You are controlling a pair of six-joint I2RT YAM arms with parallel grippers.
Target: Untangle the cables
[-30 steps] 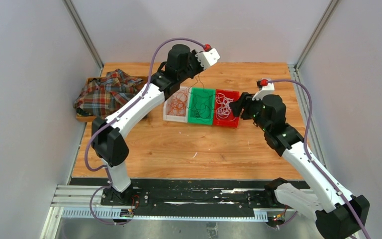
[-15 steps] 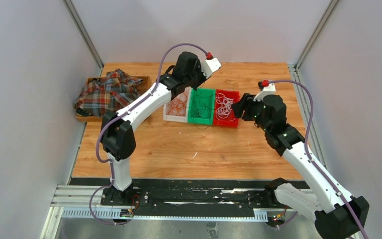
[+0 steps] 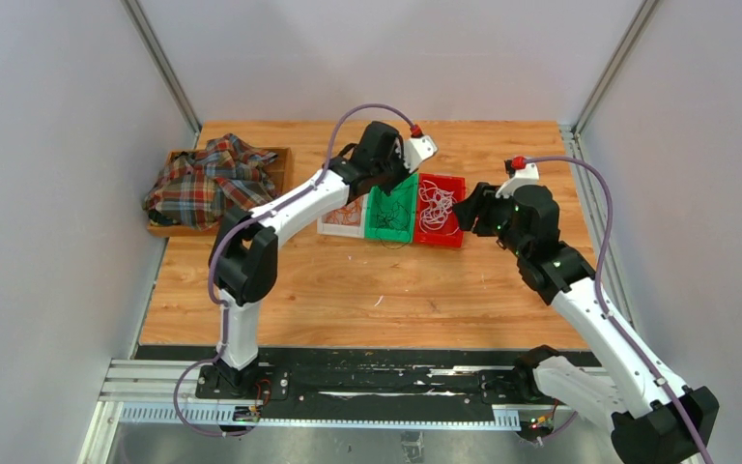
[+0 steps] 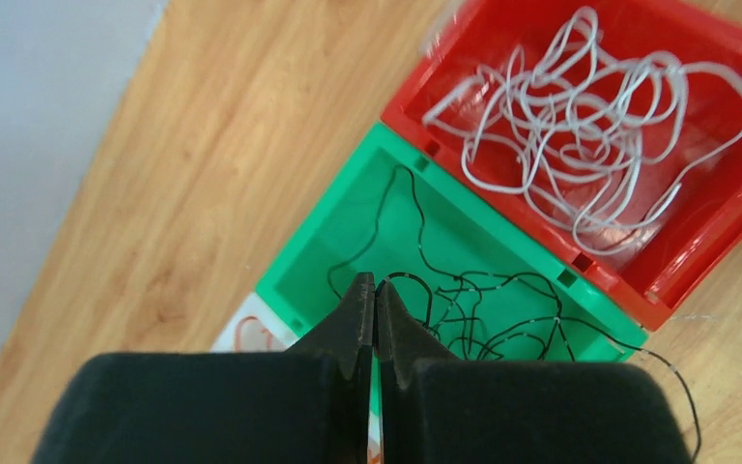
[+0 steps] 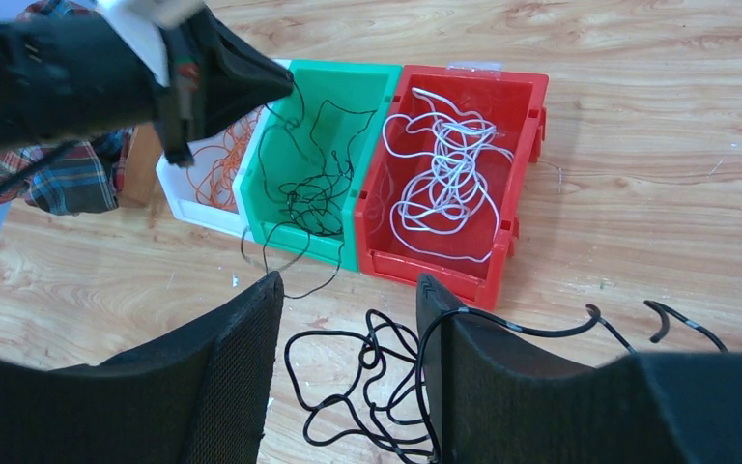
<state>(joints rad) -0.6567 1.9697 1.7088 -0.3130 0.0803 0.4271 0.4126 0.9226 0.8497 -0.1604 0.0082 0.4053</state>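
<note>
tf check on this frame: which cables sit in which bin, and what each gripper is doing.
1. The white cables lie in the red bin. True.
2. The green bin holds orange cables. False: it holds black cables; the orange cables are in the white bin.
3. The left gripper is shut on a black cable above the green bin. True.
4. The right gripper is shut on a white cable. False: it is open, with a black tangle hanging from its finger.
</note>
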